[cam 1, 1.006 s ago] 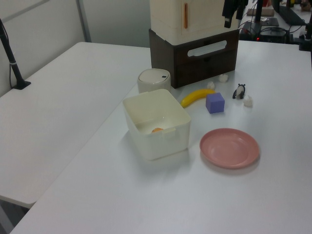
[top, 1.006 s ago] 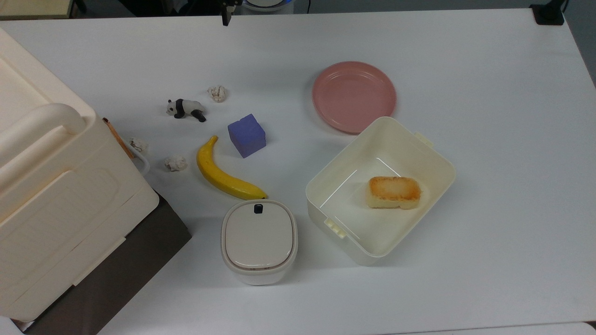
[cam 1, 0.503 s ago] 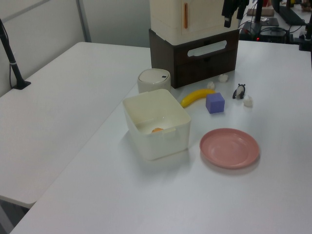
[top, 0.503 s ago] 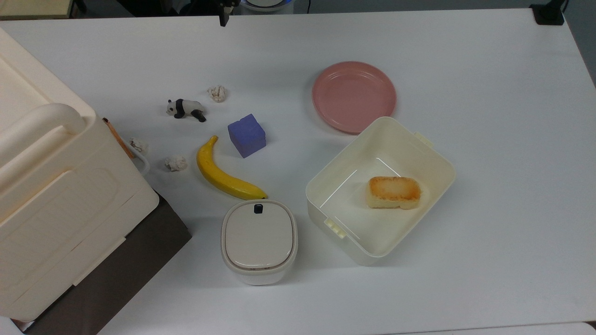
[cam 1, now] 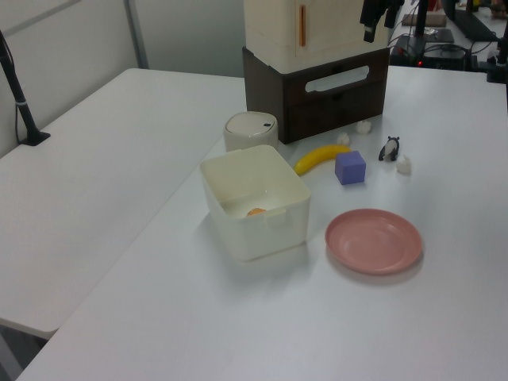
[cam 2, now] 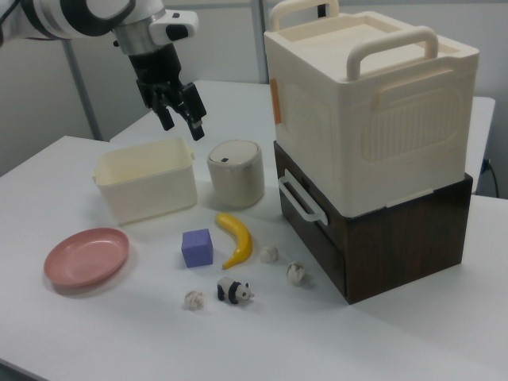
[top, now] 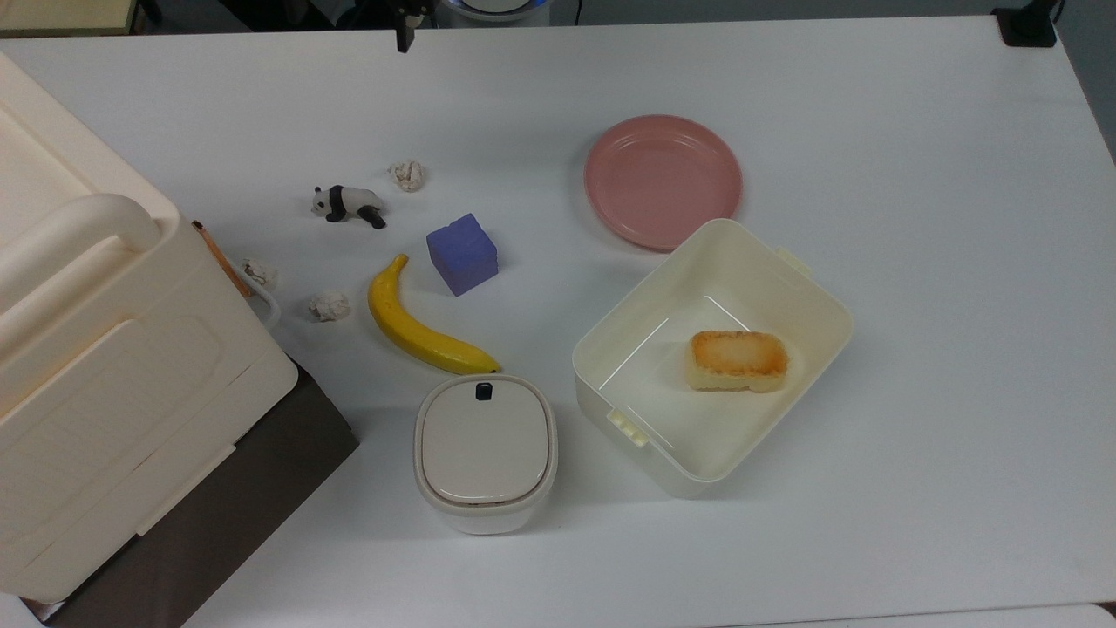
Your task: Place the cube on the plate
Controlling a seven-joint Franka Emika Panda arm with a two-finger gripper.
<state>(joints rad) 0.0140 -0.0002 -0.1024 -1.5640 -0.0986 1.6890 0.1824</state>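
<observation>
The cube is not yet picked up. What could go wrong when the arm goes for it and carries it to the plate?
The banana lies close beside the cube, so an open finger may push it. The tub stands right against the plate, so a low carry could clip its wall. The gripper hangs high and open, so the long descent might land off-centre.

End effector [top: 404, 35] — cut off by the top view's upper edge
</observation>
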